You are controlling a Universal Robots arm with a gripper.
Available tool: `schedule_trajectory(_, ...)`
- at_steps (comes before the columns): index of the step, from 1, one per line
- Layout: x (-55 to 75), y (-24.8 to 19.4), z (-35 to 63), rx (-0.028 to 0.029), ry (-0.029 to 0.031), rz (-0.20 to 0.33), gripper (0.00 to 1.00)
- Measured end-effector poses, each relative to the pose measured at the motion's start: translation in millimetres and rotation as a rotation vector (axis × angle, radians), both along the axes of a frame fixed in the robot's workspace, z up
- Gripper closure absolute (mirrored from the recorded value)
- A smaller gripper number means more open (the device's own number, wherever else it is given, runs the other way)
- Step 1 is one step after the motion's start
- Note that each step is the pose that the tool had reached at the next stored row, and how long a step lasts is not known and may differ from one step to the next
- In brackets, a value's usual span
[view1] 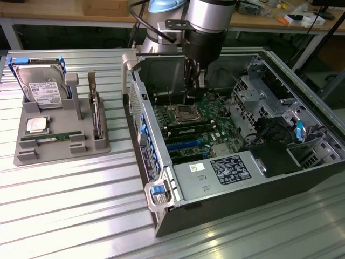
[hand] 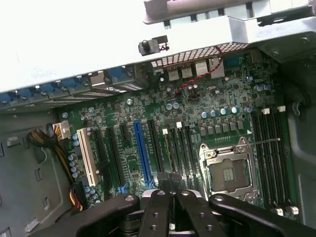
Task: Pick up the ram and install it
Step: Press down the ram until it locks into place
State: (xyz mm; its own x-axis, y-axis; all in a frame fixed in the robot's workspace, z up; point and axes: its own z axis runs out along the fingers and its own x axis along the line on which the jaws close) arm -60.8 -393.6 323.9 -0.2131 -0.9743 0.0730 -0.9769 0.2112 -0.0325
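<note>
Ribbed metal table (view1: pixel 70 205), brushed, semi-glossy. Matt grey plastic tray (view1: pixel 59 145) at 9 o'clock. Bare sheet-metal case (view1: pixel 215 205), dull grey. Green glossy motherboard (hand: pixel 197 106). Matt black plastic gripper (hand: pixel 173 207). Thin green ram (view1: pixel 54 138), white paper label.

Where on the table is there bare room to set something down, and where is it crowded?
Bare: the table in front of the gray tray, up to the case. Crowded: the tray itself, and inside the case around the claw over the motherboard.
</note>
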Motion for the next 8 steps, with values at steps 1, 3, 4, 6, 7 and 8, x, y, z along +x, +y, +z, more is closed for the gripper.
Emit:
schedule_trajectory(1,0.0,0.0,0.0,0.0,0.0,-0.05,0.89)
schedule_trajectory(3,0.1,0.0,-0.1,0.0,0.0004,-0.007,0.89)
schedule_trajectory(4,0.1,0.0,-0.1,-0.0001,0.0005,0.012,0.89)
schedule_trajectory(6,0.1,0.0,-0.3,-0.0001,0.0019,0.069,0.89)
schedule_trajectory(7,0.1,0.0,-0.3,-0.0001,0.0027,0.085,0.89)
schedule_trajectory(8,0.1,0.0,-0.4,0.0,0.0025,0.085,0.89)
